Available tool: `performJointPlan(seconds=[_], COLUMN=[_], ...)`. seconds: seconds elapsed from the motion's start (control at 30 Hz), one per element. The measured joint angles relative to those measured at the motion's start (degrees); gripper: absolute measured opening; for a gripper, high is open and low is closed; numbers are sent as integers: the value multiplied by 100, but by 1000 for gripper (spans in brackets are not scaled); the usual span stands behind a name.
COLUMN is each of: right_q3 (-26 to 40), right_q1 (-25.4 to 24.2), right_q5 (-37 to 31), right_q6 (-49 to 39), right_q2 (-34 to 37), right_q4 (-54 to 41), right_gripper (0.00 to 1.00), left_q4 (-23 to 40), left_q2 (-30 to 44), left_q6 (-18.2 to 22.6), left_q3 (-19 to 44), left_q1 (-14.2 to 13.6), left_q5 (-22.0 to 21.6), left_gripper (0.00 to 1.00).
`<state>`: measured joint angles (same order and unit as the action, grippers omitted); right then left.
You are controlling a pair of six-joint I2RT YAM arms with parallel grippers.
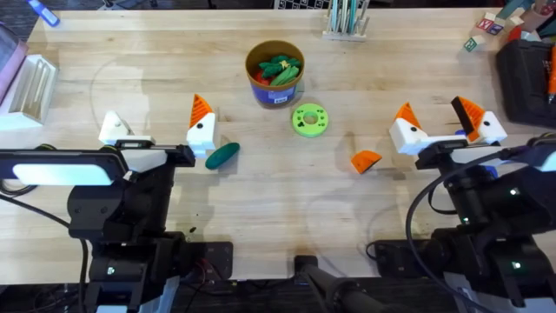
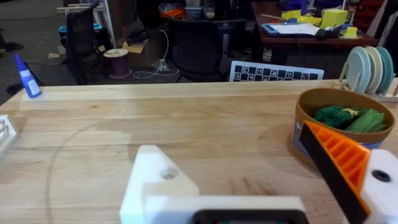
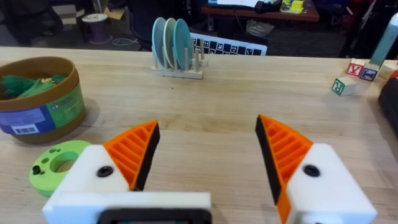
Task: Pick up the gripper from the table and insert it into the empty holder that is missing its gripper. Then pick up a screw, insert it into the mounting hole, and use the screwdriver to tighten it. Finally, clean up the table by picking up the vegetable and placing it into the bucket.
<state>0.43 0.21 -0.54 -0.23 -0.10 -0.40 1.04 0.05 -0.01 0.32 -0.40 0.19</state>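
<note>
Orange ribbed plastic wedge, the loose gripper (image 1: 366, 161), is lying on the wooden table (image 1: 261, 209) between both arms, near the lime-green disc (image 1: 309, 120). Left gripper (image 1: 156, 130) is spreading apart with one plain white holder finger (image 2: 155, 180); right gripper (image 3: 208, 168) is gaping, grasping nothing.

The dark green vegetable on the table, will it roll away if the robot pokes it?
Probably a bit: the vegetable is a rounded oblong lying on its side on the flat table, so a sideways nudge could roll it. It looks small, so it is likely light. Its smooth skin might slip in a loose pinch.
</note>
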Motion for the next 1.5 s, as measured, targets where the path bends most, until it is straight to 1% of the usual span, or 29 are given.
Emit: performJointPlan(seconds=[0.2, 0.43, 0.47, 0.53, 0.6, 0.63, 0.73, 0.77, 0.87, 0.93, 1.0, 1.07, 1.1, 1.17, 1.23, 1.3, 1.37, 1.5], right_q3=[0, 0, 3, 28, 273, 458, 989, 1228, 1971, 2443, 2839, 3124, 3237, 3362, 3402, 3403, 3403, 3403], right_q1=[0, 0, 0, 0, 0, 0, 0, 0, 0, 0, 0, 0, 0, 0, 0, 0, 0, 0], right_q5=[0, -24, -25, -45, -60, -68, -70, -70, -70, -69, -69, -70, -70, -70, -68, -70, -69, -70], right_q6=[0, -2, 1, 28, 45, 38, -105, -171, -282, -324, -346, -369, -387, -407, -411, -413, -411, -441], right_q2=[0, 0, 0, 0, 32, 71, 401, 585, 1175, 1569, 1941, 2251, 2391, 2570, 2662, 2684, 2682, 2682], right_q4=[-2, -17, -39, -137, -651, -1095, -2239, -2586, -3209, -3385, -3462, -3464, -3455, -3423, -3382, -3377, -3365, -3349], right_gripper=[941, 941, 941, 942, 942, 943, 943, 943, 942, 943, 942, 942, 943, 943, 943, 942, 942, 943], left_q4=[0, 113, 199, 635, 1252, 1616, 2385, 2644, 3131, 3381, 3741, 4206, 4506, 5018, 5292, 5320, 5361, 5427], left_q2=[0, 0, 0, 0, 7, 30, 254, 416, 1013, 1496, 2101, 2655, 2972, 3438, 3864, 4171, 4458, 4948], left_q6=[0, 0, 2, 6, 9, 16, 34, 46, 53, 133, 422, 857, 1148, 1606, 2018, 2270, 2449, 2622], left_q3=[0, 4, 18, 137, 462, 696, 1447, 1764, 2513, 2933, 3384, 3785, 4003, 4323, 4550, 4643, 4662, 4662], left_q1=[0, 0, 0, 0, 0, 0, 0, 0, 0, 0, 0, 0, 0, 0, 0, 0, 0, 0], left_q5=[-15, -173, -175, -185, -196, -197, -214, -219, -199, -19, 492, 1073, 1386, 1742, 1983, 2113, 2189, 2239], left_gripper=[986, 986, 986, 986, 986, 986, 986, 986, 986, 986, 986, 986, 985, 985, 985, 985, 985, 985])
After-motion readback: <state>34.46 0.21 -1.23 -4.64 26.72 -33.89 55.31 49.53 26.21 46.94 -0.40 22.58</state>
